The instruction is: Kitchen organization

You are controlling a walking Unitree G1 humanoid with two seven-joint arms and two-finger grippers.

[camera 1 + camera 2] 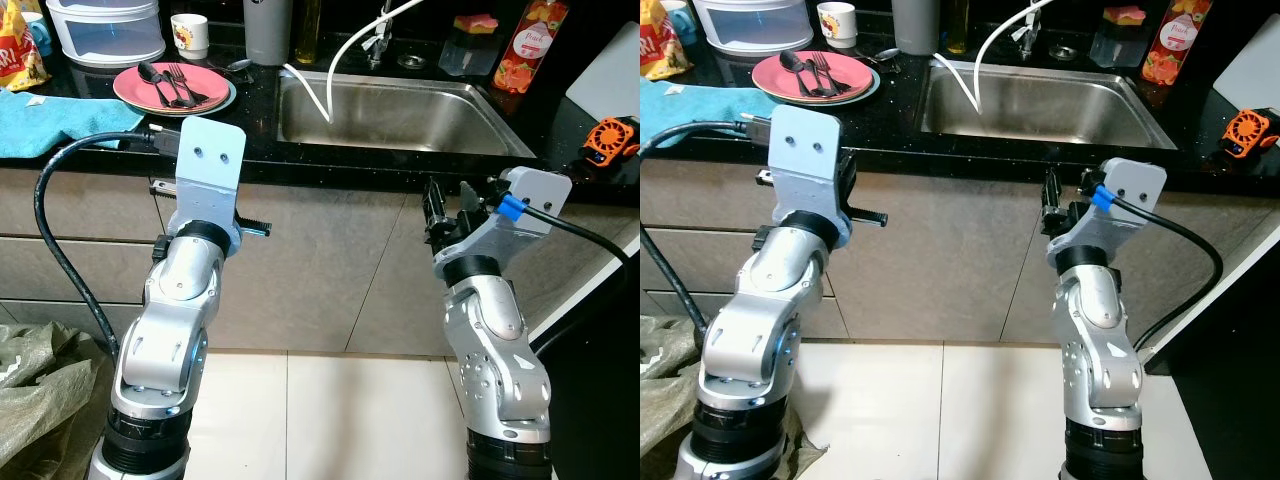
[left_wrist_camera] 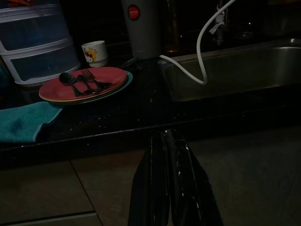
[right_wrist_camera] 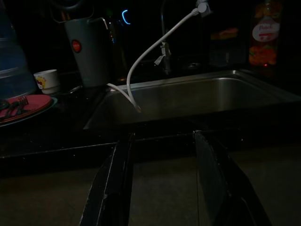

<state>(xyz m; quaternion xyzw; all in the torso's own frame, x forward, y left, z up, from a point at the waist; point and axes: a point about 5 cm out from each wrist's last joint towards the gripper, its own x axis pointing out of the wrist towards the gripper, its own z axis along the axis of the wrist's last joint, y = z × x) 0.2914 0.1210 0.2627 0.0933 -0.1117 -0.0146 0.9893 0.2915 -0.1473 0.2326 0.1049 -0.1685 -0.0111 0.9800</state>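
Left wrist view: pink plate (image 2: 83, 84) with cutlery (image 2: 83, 81) up-left of clenched left gripper (image 2: 168, 141); right gripper (image 3: 162, 141) released, facing sink (image 3: 197, 96).

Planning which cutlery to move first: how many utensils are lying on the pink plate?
3 that I can make out: two dark spoons, and a dark fork beside them, lying close together on the pink plate left of the sink. Overlap could hide another.
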